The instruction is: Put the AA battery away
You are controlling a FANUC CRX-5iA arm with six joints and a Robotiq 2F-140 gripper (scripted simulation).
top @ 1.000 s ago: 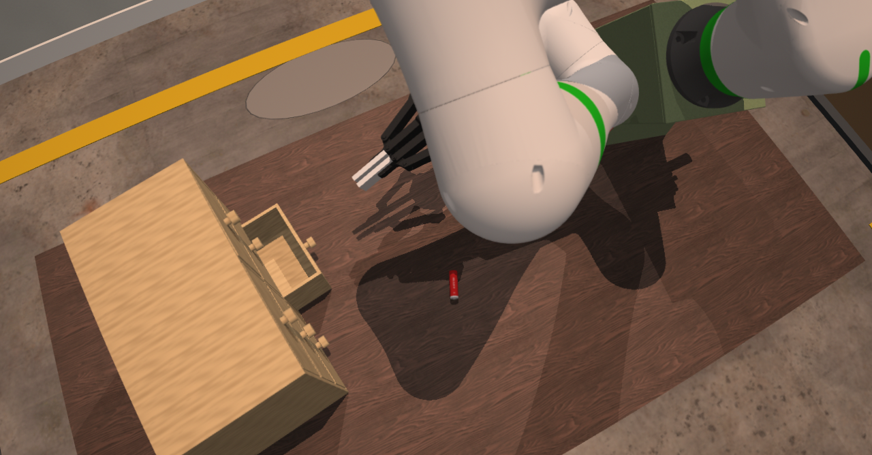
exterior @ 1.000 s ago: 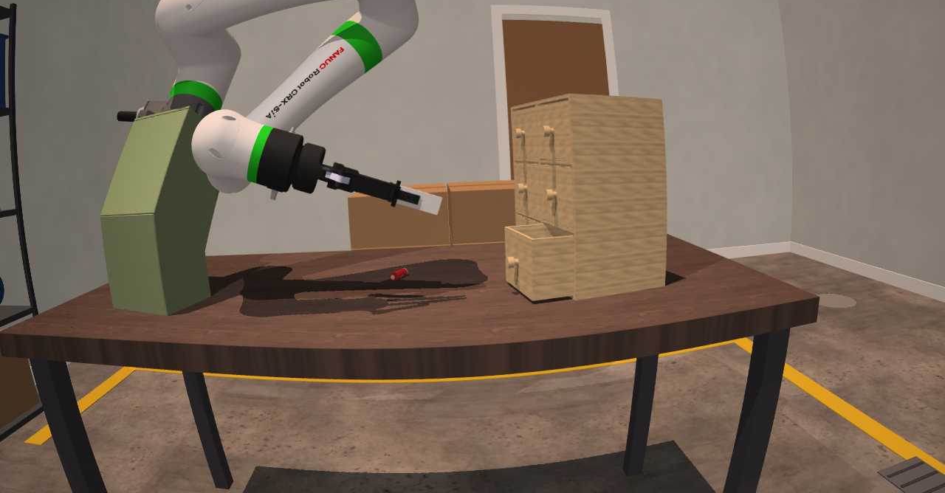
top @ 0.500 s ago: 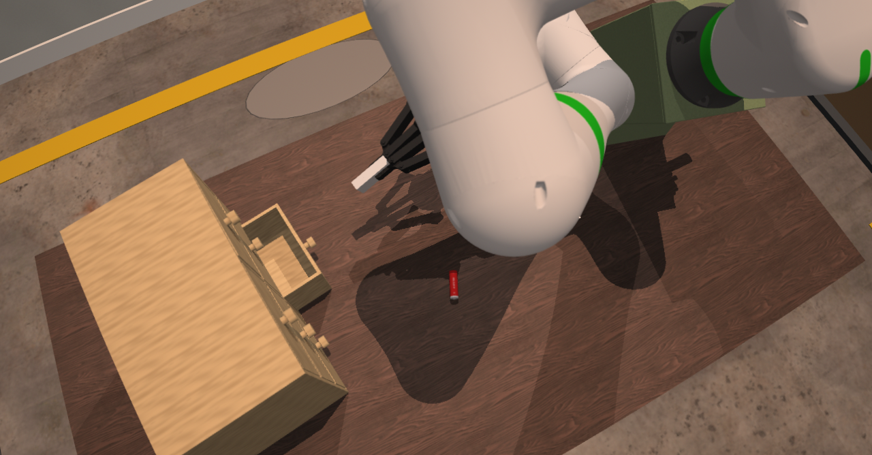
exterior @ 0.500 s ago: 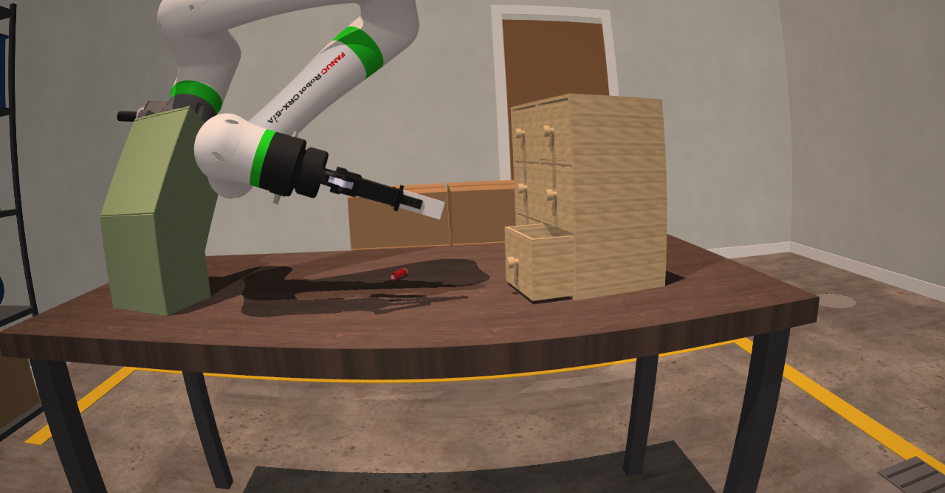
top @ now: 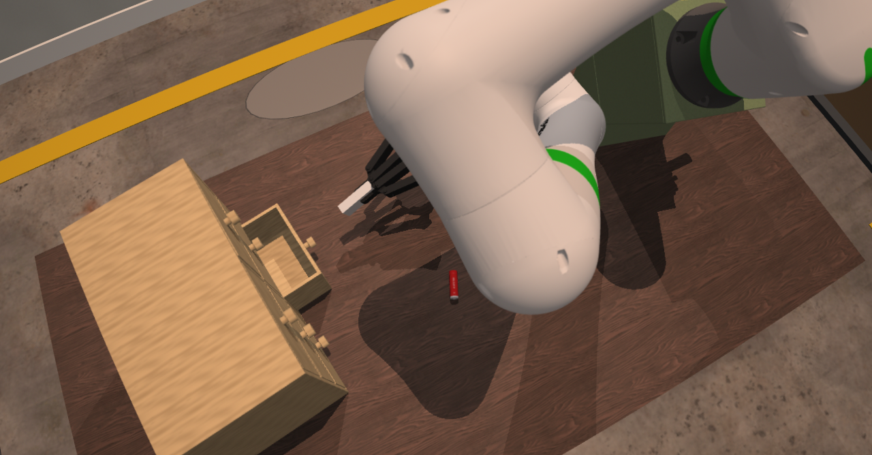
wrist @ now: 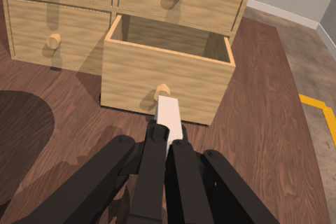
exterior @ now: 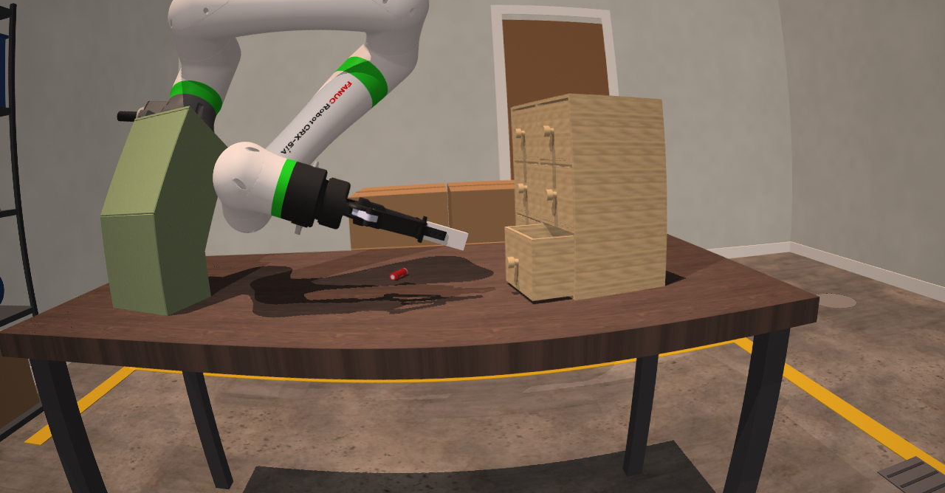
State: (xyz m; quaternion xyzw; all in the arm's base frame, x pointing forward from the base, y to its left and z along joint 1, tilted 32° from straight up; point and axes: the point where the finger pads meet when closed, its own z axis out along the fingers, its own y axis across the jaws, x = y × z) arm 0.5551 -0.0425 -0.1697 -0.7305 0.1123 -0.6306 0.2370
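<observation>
The red AA battery [top: 453, 285] [exterior: 398, 273] lies on its side on the table [top: 701, 227] [exterior: 317, 331], out in front of the chest. The wooden chest [top: 158, 293] [exterior: 617, 192] stands upright. Its bottom drawer [top: 309, 293] [exterior: 551, 269] [wrist: 140, 73], the right one in the wrist view, stands out of the front; the part of its floor that shows bears no battery. The other drawers look pushed in. My gripper [top: 346, 208] [exterior: 457, 238] [wrist: 164, 111] is shut with nothing between its fingers. It is in the air in front of the open drawer's knob [wrist: 162, 91]; whether they touch is unclear.
The arm [top: 488, 165] [exterior: 323, 119] reaches over the table from its green base [top: 633, 80] [exterior: 158, 226]. The closed bottom drawer [wrist: 35, 24] with its own knob is beside the open one. Two cardboard boxes [exterior: 403, 219] show behind the table.
</observation>
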